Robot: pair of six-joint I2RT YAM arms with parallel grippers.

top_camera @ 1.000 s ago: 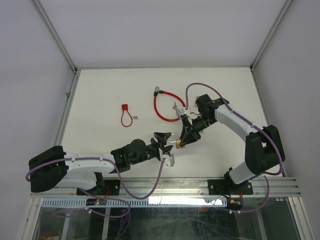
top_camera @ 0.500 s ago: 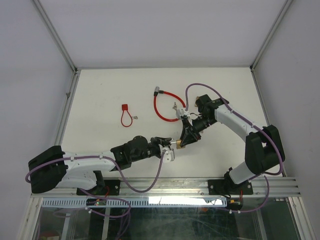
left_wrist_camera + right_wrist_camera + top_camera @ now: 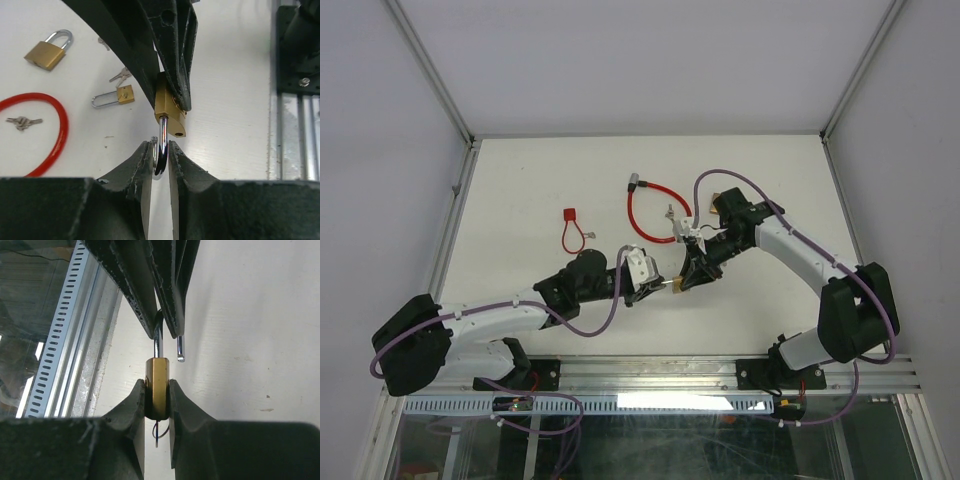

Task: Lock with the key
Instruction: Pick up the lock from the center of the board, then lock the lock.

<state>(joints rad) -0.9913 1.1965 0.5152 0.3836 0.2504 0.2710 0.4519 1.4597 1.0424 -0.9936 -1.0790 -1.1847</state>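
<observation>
My right gripper is clamped on the brass body of the padlock, over the table near its front edge, my left gripper is loosely around its shackle, and keys lie inside the red cable loop
</observation>
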